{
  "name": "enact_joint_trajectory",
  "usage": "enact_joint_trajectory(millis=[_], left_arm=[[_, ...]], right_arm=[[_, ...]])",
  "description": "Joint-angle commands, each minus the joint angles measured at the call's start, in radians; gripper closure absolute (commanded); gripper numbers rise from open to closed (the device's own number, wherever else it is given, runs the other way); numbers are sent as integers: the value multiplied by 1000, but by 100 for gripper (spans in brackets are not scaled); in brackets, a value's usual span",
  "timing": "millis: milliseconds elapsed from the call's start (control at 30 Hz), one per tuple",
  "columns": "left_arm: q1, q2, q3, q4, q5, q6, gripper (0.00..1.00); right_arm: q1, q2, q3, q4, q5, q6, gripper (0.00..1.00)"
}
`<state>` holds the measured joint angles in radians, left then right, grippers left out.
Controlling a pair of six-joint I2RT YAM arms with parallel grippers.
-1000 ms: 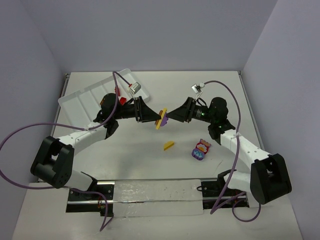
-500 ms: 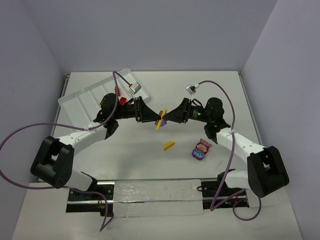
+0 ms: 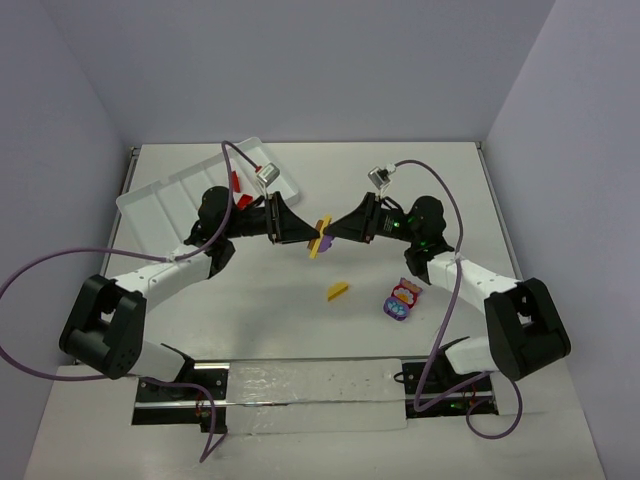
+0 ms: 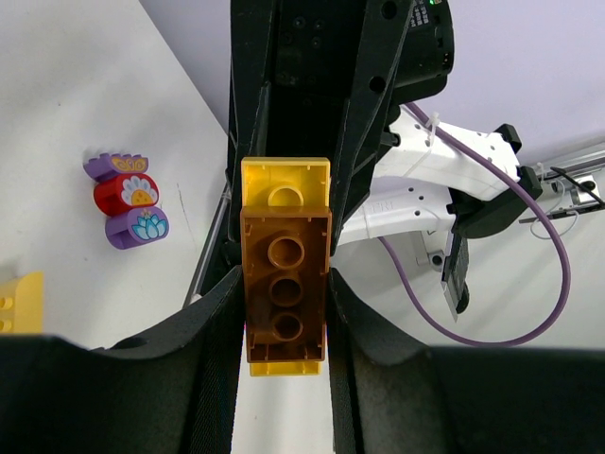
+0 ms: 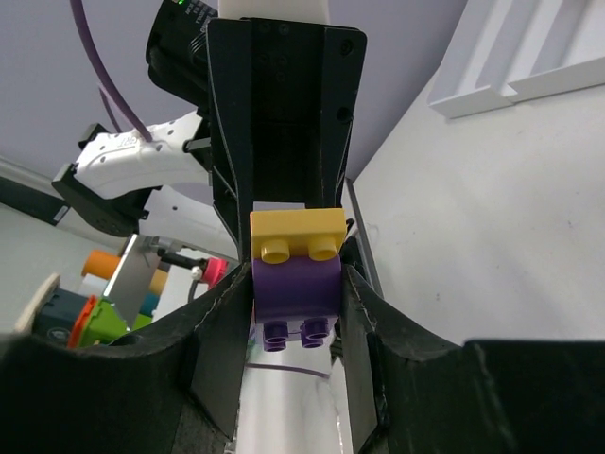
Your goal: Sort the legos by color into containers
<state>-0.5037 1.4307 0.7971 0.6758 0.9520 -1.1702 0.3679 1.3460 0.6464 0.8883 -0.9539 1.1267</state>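
The two arms are bolted at the near edge of the table (image 3: 250, 310). The left arm (image 3: 150, 275) bends up and in toward the middle. The right arm (image 3: 480, 285) does the same from its side, so together they make a kind of arch. Past the bases, a loose yellow brick (image 3: 338, 291) lies on the table. A little pile of purple, red and pink bricks (image 3: 401, 300) sits near it on the right. Farther back, the left gripper (image 3: 305, 234) and the right gripper (image 3: 336, 231) point at each other, nose to nose, up off the table. Both are closed on one brick stack (image 3: 321, 238) between them. From above, the stack looks like a tilted yellow and purple bit and not much more. The left wrist camera shows one side of it: a brown brick (image 4: 284, 293) with round holes, squeezed between the left fingers (image 4: 213, 369), with a yellow brick (image 4: 284, 182) behind it. The right wrist camera shows the other side: a purple brick (image 5: 296, 284) held between the right fingers (image 5: 217, 350), with yellow above it. The white tray (image 3: 170, 195) lies at the far left, behind the left arm. Something red (image 3: 237, 181) shows by its edge, but I cannot tell if it is a brick.
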Motion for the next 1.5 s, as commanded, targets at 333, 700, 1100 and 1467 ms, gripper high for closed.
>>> enact_joint_trajectory(millis=[333,700,1100,1467], left_arm=[[-7,-35,-10,51,25,14,100],[18,-73,-13,-18,0,49,100],[150,-177,-55,-77,5,60,100],[297,-87,318,-1148,-890,417,100]], right_arm=[[37,42,34,153,-6,62,57],[37,8,-22,139,36,51,100],[14,-4,-62,103,58,30,100],[12,-154,81,-697,417,-381,100]])
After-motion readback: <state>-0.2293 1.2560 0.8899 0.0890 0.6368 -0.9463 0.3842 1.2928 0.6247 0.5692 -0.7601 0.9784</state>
